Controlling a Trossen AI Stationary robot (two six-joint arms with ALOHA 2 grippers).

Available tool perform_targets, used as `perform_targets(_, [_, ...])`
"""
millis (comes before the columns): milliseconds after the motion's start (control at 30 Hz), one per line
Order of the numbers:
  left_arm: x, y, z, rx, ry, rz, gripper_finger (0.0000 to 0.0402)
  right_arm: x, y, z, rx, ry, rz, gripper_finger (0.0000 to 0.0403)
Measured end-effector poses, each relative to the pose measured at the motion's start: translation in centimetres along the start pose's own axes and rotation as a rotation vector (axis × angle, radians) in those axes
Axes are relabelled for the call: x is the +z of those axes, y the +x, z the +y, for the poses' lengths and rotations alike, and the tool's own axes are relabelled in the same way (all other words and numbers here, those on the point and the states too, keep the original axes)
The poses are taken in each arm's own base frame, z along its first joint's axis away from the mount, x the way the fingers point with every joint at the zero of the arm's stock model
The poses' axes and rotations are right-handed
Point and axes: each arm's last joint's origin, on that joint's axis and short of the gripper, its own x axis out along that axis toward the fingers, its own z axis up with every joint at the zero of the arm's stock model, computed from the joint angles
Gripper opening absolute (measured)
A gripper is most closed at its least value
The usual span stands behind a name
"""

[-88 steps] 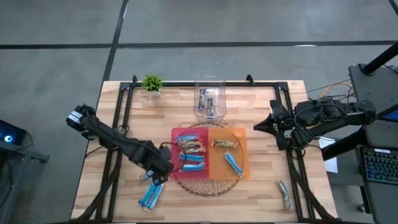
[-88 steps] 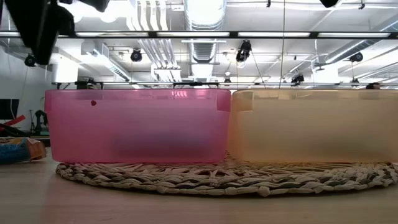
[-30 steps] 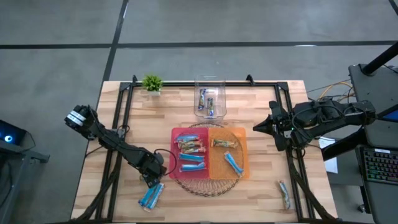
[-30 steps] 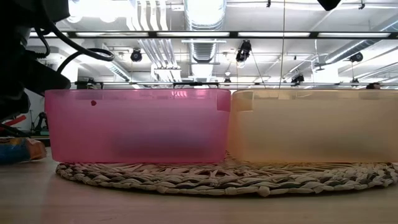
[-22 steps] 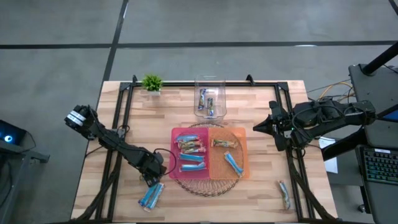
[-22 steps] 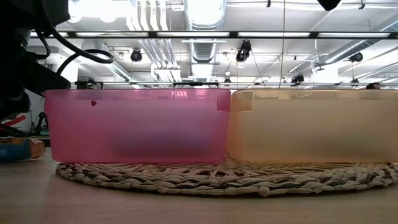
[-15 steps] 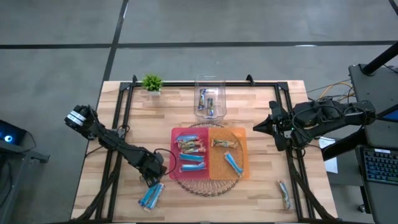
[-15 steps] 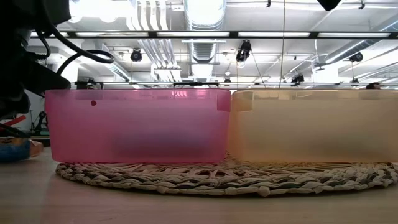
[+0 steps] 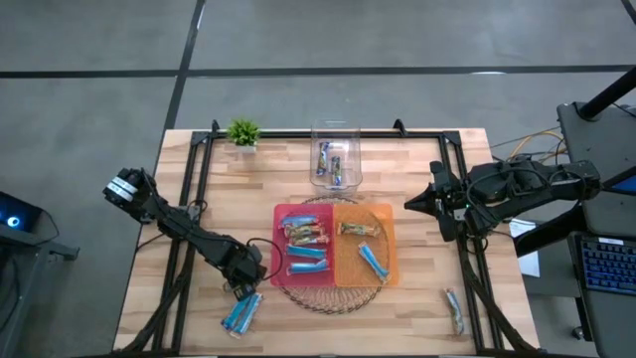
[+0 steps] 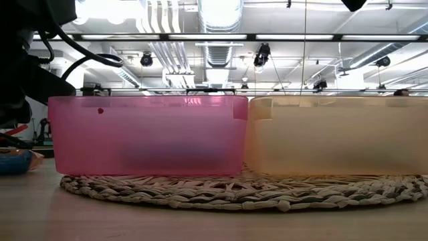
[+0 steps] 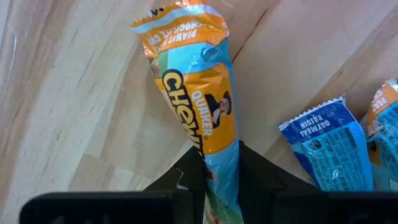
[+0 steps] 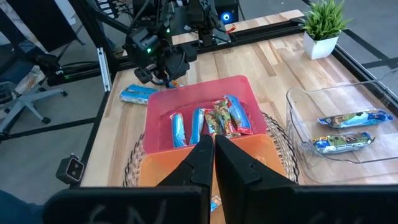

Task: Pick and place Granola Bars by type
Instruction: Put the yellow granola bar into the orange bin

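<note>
The wooden table (image 9: 407,298) sits on a grey floor; the low view looks past it into a room with ceiling lights and ducts. At the left, the left gripper (image 9: 241,286) is down at the table just beside the pink bin (image 9: 281,249), its fingers (image 11: 186,171) pinched on an orange-and-blue granola bar (image 11: 202,121) that lies against the wood. Two light blue bars (image 9: 240,314) lie close by, near the front edge. The pink bin and the orange bin (image 9: 388,244) stand side by side, touching, on a woven mat (image 10: 221,191); blue and brown bars (image 9: 304,235) lie in the pink one, a tan and a blue bar (image 9: 366,245) in the orange. In the low view the bins' walls hide their contents, and the left arm is cut off at the frame's edge. Behind them a clear bin (image 9: 335,134) holds more bars, with a small green plant (image 9: 242,131) at the back left. The right gripper (image 12: 213,152) waits near the right edge, its fingers pressed together. A lone bar (image 9: 454,310) lies near the front right corner, well apart from the bins.
</note>
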Motion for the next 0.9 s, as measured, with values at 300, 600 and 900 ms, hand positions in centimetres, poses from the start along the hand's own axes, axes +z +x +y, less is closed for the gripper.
perform_targets(300, [-0.4,-3.8,-0.4,-0.033,-0.007,0.027,0.0050,0.0,0.0,0.0,0.000,0.001,0.000,0.0008])
perform_targets(600, [1.0,-11.9,-2.9,-0.183,-0.006,-0.186,0.0050,0.0,0.0,0.0,0.000,-0.009,0.000,0.0008])
perform_targets(900, [3.3,-19.9,-5.4,-0.267,0.071,-0.590,0.0050,0.0,0.0,0.0,0.000,-0.009,0.000,0.0008])
